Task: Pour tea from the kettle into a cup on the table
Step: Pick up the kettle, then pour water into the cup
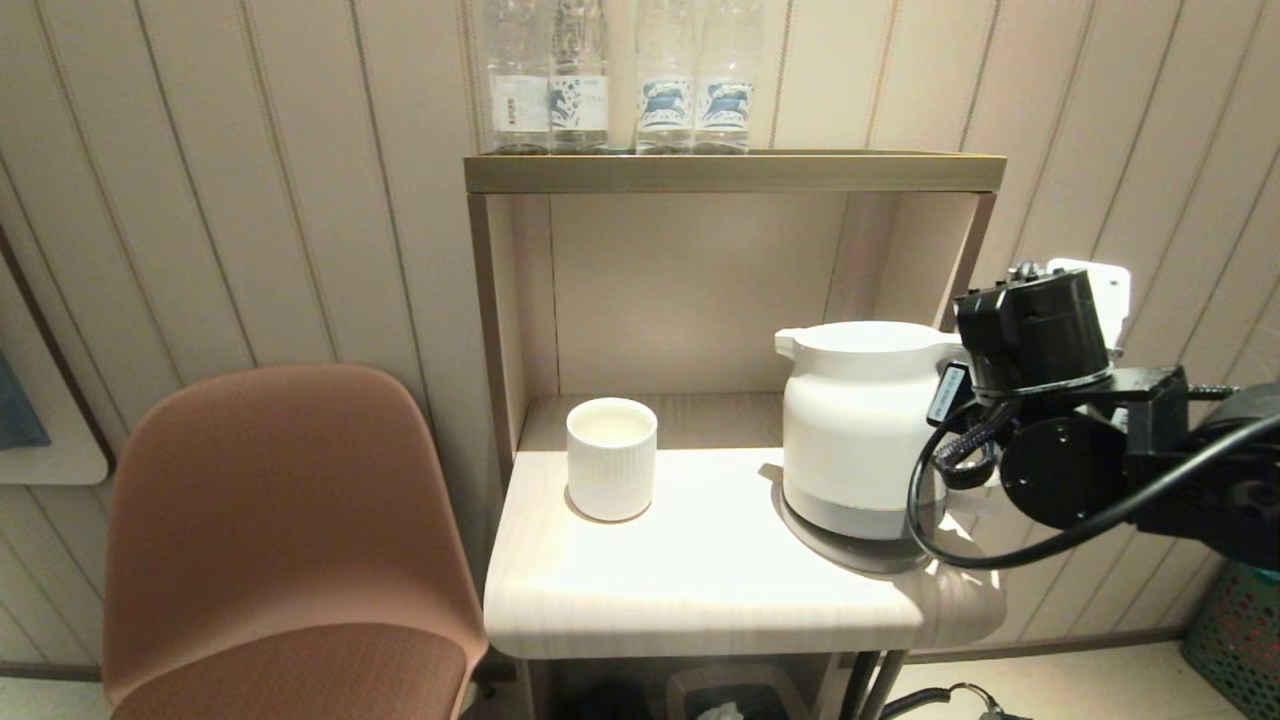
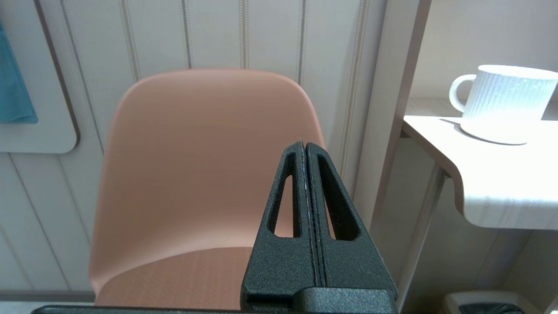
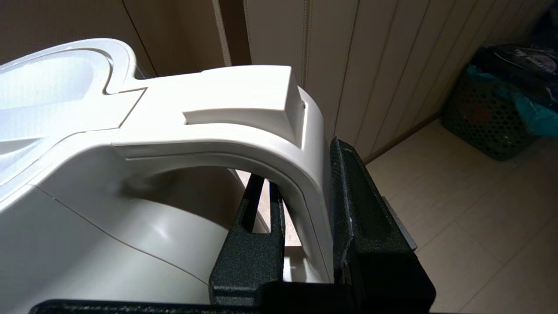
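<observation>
The white kettle (image 1: 860,420) stands at the right end of the pale wood-grain table (image 1: 700,590), spout pointing left. My right gripper (image 3: 305,165) is shut on the kettle's loop handle (image 3: 244,100), with one finger inside the loop and the other pressed against its outer side. In the head view the black right wrist (image 1: 1040,330) hides this grip. The ribbed white cup (image 1: 611,458) stands upright to the kettle's left, apart from it. The left wrist view shows a small handle on the cup (image 2: 505,102). My left gripper (image 2: 304,144) is shut and empty, low beside the table (image 2: 492,192).
A pinkish-brown chair (image 1: 280,520) stands left of the table. Several clear plastic bottles (image 1: 620,80) sit on the brass-coloured shelf top (image 1: 735,172) above the table. A green basket (image 1: 1240,630) is on the floor at the right. A bin (image 1: 720,700) sits under the table.
</observation>
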